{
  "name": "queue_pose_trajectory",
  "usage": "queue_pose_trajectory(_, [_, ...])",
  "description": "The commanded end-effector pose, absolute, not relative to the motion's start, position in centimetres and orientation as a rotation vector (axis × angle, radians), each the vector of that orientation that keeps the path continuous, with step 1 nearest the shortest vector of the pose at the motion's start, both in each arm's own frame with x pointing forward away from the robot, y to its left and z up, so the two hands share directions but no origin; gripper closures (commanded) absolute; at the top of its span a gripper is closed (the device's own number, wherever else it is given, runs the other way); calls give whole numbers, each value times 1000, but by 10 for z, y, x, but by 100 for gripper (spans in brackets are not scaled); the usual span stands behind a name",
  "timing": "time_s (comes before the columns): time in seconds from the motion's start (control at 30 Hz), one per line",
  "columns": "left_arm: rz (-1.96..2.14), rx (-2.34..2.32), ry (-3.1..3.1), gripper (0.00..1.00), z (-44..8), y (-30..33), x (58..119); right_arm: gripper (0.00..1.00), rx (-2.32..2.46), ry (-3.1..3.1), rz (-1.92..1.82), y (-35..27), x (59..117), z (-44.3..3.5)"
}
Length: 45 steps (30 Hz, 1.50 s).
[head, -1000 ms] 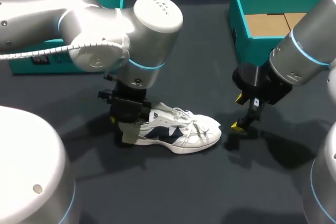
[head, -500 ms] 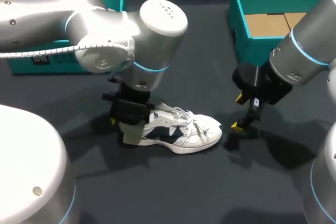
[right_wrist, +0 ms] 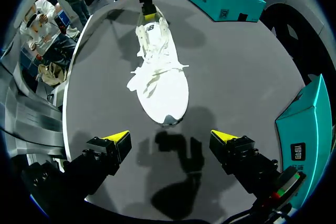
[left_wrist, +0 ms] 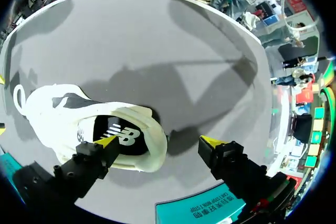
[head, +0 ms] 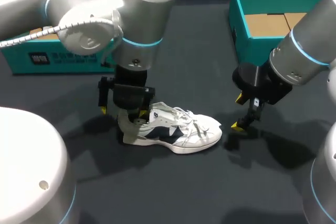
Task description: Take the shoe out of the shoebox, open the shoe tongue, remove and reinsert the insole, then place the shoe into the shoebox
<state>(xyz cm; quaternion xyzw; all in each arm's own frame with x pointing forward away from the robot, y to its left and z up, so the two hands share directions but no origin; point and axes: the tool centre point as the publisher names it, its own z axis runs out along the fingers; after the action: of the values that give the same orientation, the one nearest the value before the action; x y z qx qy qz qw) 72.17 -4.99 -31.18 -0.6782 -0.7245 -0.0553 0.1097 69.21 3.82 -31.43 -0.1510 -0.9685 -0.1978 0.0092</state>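
White shoe [head: 181, 129] sits upright mid-surface [head: 210, 182], out of the teal shoebox [head: 252, 43] at far right. Left gripper [head: 123, 112] is over the heel [left_wrist: 149, 148], fingers open, one tip above the shoe mouth and one outside it; contact unclear. Right gripper [head: 240, 112] hovers just right of the toe, fingers open, empty. Shoe likely light, with a soft upper and stiffer sole. Best hold is the heel rim. Loose laces [right_wrist: 149, 59] may snag.

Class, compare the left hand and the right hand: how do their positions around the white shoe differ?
The left hand is at the heel of the shoe; the right hand is off its toe. The left hand straddles the heel rim, one finger above the insole; the right hand stands clear of the shoe. Both are open, gripping nothing.
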Motion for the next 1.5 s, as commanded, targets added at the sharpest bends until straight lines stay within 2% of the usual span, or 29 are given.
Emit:
queue_pose_trajectory(0.03, [40, -1988, -2236, 0, -275, -12, 720, 0, -473, -3028, -618, 38, 690, -315])
queue_pose_trajectory(0.3, [441, -1764, -2317, 0, -242, 11, 707, 0, -473, -3028, -618, 38, 690, -315])
queue_pose_trajectory(0.7, [441, -1764, -2317, 0, -242, 11, 707, 0, -473, -3028, -618, 38, 690, -315])
queue_pose_trajectory(1.07, [1049, -744, -2708, 0, -223, 45, 727, 0, -473, -3028, -618, 38, 690, -315])
queue_pose_trajectory(1.43, [1049, -744, -2708, 0, -223, 45, 727, 0, -473, -3028, -618, 38, 690, -315])
queue_pose_trajectory(1.5, [1159, -635, -2714, 0, -237, 48, 725, 0, -473, -3028, -618, 38, 690, -315])
